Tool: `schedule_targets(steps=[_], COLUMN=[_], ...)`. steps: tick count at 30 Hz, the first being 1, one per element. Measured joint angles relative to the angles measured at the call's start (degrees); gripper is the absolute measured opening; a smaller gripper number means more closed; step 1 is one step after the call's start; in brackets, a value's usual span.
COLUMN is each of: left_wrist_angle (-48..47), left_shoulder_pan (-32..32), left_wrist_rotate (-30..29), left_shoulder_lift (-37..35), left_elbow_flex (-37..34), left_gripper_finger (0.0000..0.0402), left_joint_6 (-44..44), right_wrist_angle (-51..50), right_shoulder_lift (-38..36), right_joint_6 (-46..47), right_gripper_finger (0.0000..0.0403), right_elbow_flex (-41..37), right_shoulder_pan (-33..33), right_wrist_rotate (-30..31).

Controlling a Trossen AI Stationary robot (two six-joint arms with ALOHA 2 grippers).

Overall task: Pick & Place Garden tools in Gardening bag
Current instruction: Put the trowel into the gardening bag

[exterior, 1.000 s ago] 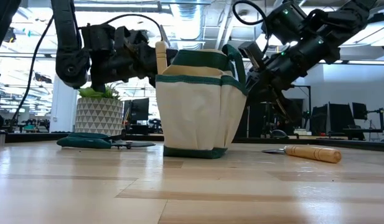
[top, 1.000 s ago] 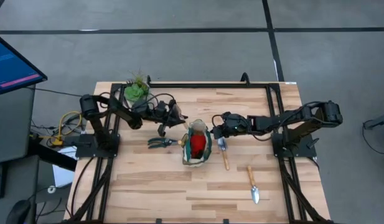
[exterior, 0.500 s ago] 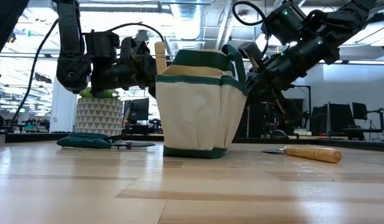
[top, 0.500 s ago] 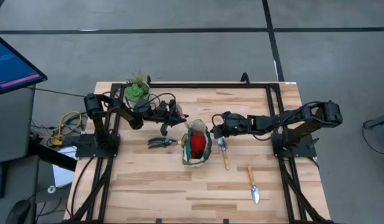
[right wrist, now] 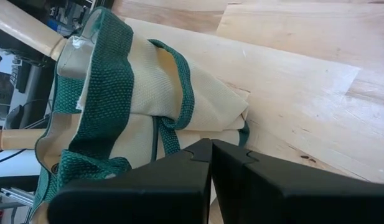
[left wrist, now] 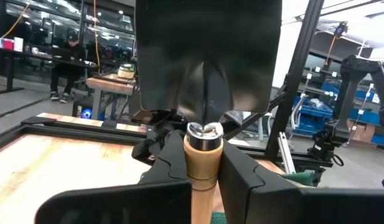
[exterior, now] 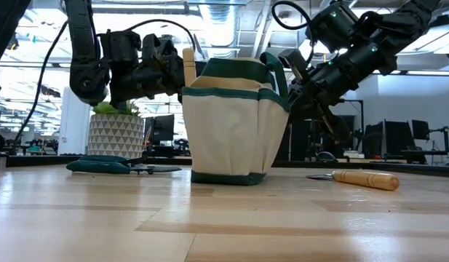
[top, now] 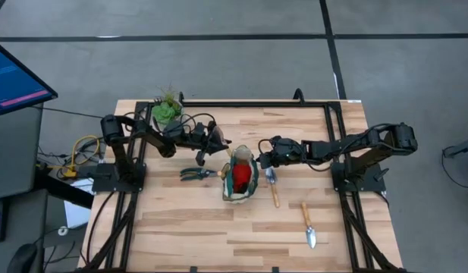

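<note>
Shovel [left wrist: 204, 81], stiff and light, sits clamped at its wooden neck in your left gripper [left wrist: 203, 163] jaws; your right gripper [right wrist: 210, 155] jaws are closed beside the soft bag [top: 240, 178].

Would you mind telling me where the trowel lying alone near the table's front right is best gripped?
Grip the trowel on its wooden handle, coming straight down from above. It lies flat with open table around it, blade toward the front edge, and the round handle suits the fingers better than the thin blade.

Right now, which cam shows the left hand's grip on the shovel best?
Left wrist view: the left hand clamps the shovel at its wooden neck, blade filling the frame. High view shows only the left hand by the gardening bag. Low view shows just the handle. Right wrist view doesn't show the grip.
</note>
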Motion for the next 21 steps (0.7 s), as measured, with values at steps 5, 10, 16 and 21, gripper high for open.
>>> schedule_targets(steps=[5, 10, 16, 21], left_wrist_angle=[0.1, -0.1, 0.2, 0.0], left_shoulder_pan=[-0.2, -0.2, -0.2, -0.4], left_wrist_rotate=[-0.2, -0.6, -0.5, -0.4], left_shoulder_lift=[1.0, 3.3, 1.1, 0.9], left_elbow_flex=[0.0, 0.0, 0.1, 1.2], left_gripper_finger=[0.0017, 0.0017, 0.0017, 0.0017], left_joint_6=[0.7, 0.5, 1.1, 1.6], right_wrist_angle=[0.3, 0.6, 1.6, 1.6], right_shoulder_lift=[0.0, 0.0, 0.0, 0.0], right_joint_6=[0.0, 0.2, 0.4, 0.4], right_gripper_finger=[0.0000, 0.0000, 0.0000, 0.0000], right_elbow_flex=[0.0, 0.0, 0.0, 0.0], right_shoulder_pan=[0.0, 0.0, 0.0, 0.0], right_wrist_rotate=[0.0, 0.0, 0.0, 0.0])
